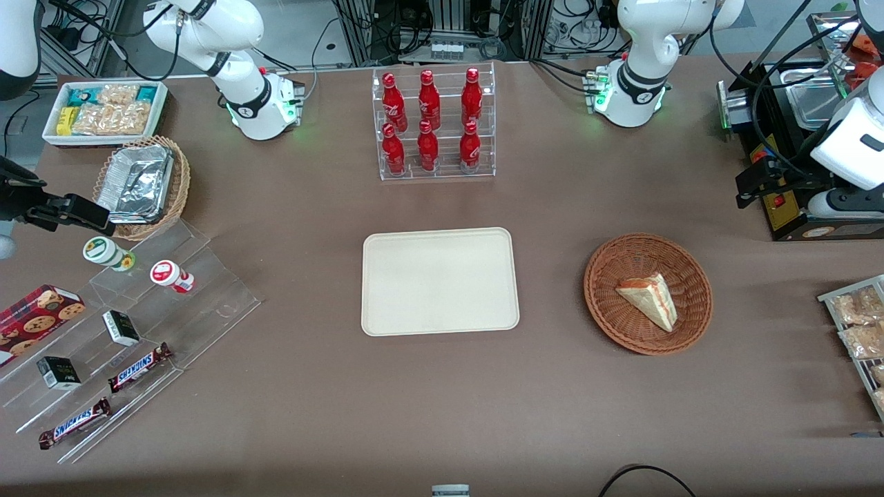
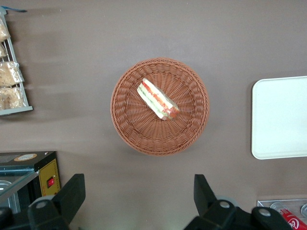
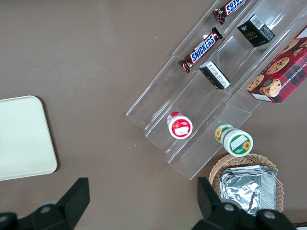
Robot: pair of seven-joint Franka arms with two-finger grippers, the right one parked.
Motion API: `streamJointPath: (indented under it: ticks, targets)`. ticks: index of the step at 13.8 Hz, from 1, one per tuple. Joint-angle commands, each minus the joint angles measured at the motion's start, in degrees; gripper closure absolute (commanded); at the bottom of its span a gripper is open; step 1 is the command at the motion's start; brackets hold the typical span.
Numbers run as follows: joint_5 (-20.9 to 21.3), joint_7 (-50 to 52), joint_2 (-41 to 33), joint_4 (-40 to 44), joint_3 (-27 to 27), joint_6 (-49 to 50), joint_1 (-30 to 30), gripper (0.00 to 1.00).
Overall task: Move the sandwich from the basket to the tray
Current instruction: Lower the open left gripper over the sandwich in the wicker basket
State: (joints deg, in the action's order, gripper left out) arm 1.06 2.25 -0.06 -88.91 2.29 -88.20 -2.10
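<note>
The sandwich, a pale bread wedge with red and green filling, lies in the reddish-brown wicker basket. The left wrist view looks down on the sandwich in the basket. The cream tray lies bare beside the basket, toward the parked arm's end; its edge shows in the left wrist view. My left gripper hangs high above the table, farther from the front camera than the basket. It is open and empty, its fingers wide apart.
An acrylic rack of red bottles stands farther back than the tray. A black appliance and a wire rack of snack packets flank the basket at the working arm's end. A stepped acrylic stand and foil-tray basket lie toward the parked arm's end.
</note>
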Motion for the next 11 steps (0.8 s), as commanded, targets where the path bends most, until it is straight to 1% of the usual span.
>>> streamJointPath:
  ticks: [1,3,5,10,11]
  targets:
    - [-0.54,0.91,-0.73,0.14,-0.36,1.46,-0.45,0.00]
    - [-0.53,1.61,-0.04,0.14,-0.36,0.32,0.08,0.00]
    - [-0.36,1.70,2.50,-0.91,-0.45,-2.40,0.00,0.00]
    - [-0.36,4.68,7.78,-5.56,-0.36,-13.47,-0.62,0.00]
    - [0.51,6.78,8.49,-6.97,-0.27,-15.49,-0.97,0.00]
